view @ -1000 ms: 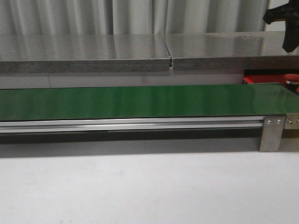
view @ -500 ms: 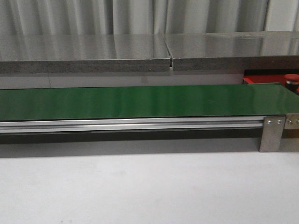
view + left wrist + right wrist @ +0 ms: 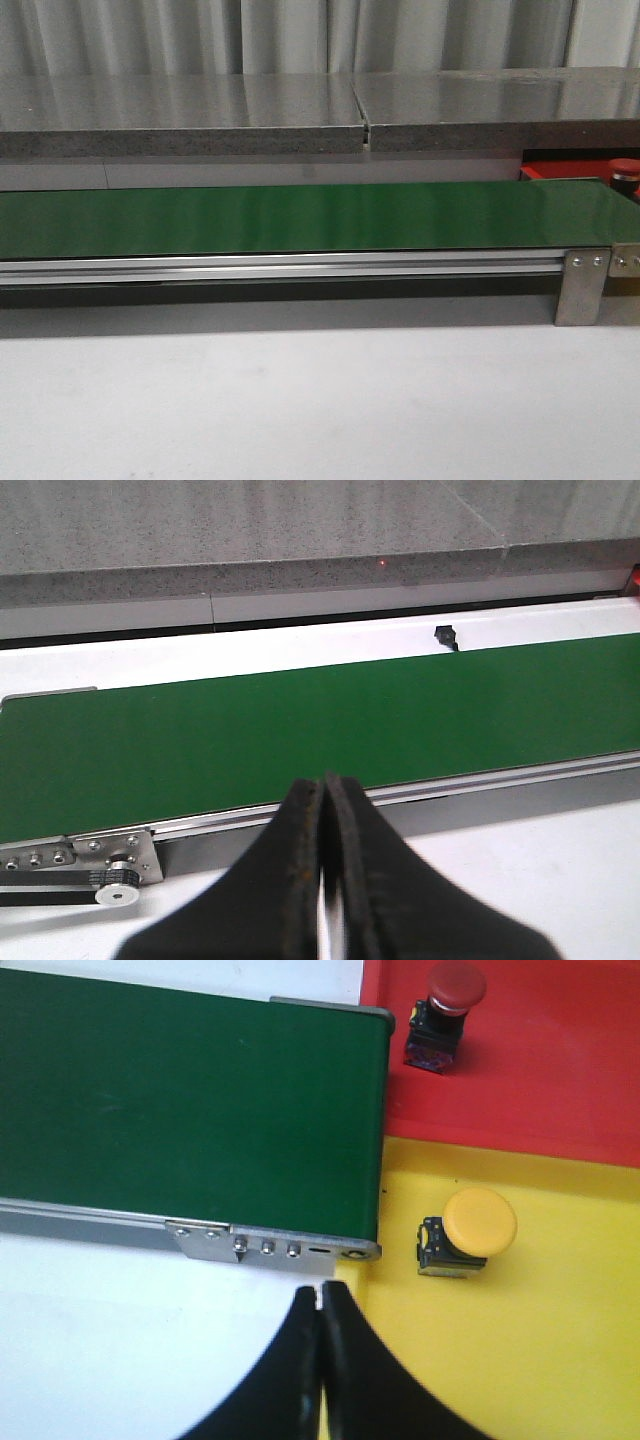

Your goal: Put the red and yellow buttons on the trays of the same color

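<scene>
Above the belt's end, right gripper point(image 3: 320, 1305) hanging closed, empty; left gripper point(image 3: 323, 800) likewise. Red button point(image 3: 445, 1015) sitting on red tray point(image 3: 560, 1060), yellow button point(image 3: 468, 1232) on yellow tray point(image 3: 540, 1360). Green belt point(image 3: 190, 1100) carrying nothing; apparently awaiting the next button.

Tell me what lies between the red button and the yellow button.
In the right wrist view, only tray floor: red tray under the red button, then the seam, then yellow tray up to the yellow button.
</scene>
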